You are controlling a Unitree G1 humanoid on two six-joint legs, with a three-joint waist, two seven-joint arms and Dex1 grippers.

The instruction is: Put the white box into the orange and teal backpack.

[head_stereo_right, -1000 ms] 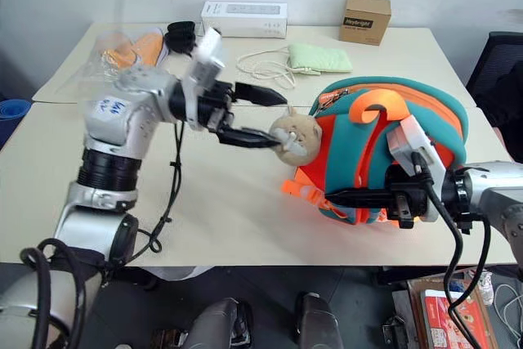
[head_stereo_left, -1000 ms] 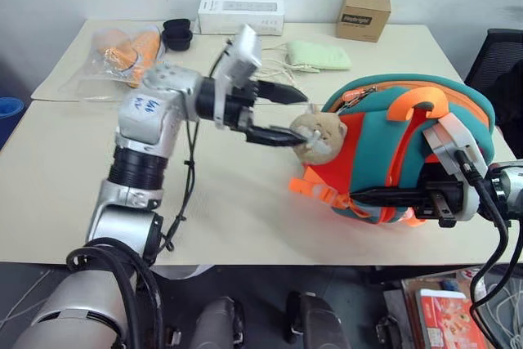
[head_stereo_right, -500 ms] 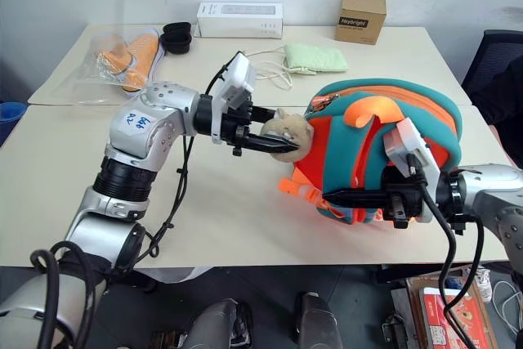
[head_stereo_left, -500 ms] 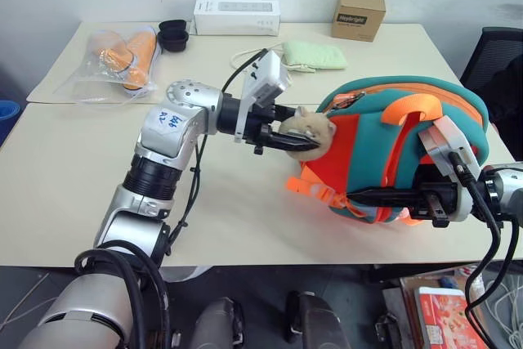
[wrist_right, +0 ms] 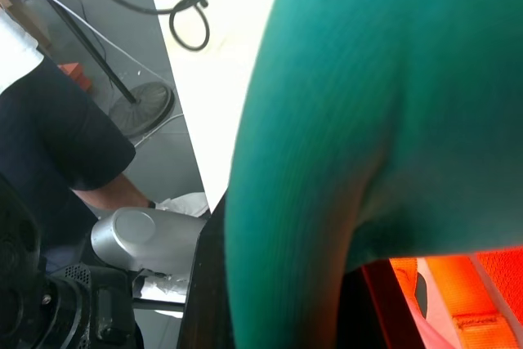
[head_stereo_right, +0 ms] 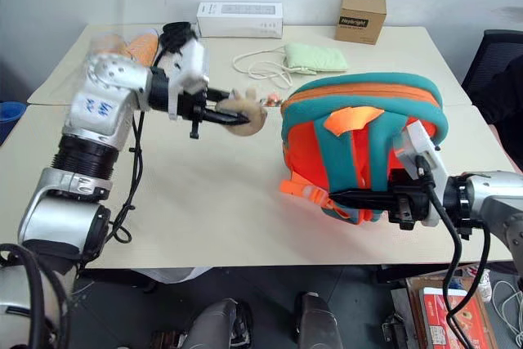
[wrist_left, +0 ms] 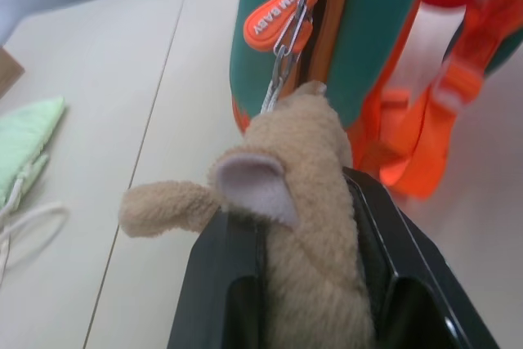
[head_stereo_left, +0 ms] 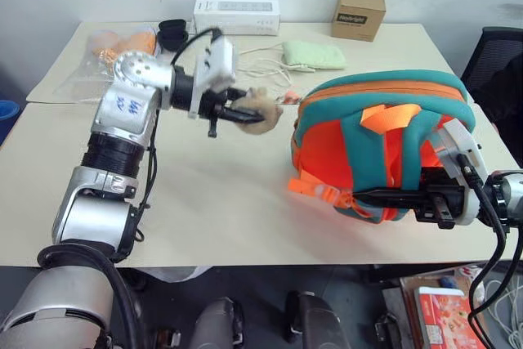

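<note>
Left wrist view: left end effector (wrist_left: 315, 284) pinches the plush head (wrist_left: 306, 202) beside the backpack (wrist_left: 368, 30).

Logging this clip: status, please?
Left gripper shut on plush head, right gripper pinching backpack. White box untouched at table's far edge.

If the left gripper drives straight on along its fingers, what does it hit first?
Likely the orange and teal backpack. The left gripper is shut on the plush animal head, fingers aimed across the table at the bag's zipper end; the plush would touch first. Depth is unclear.
</note>
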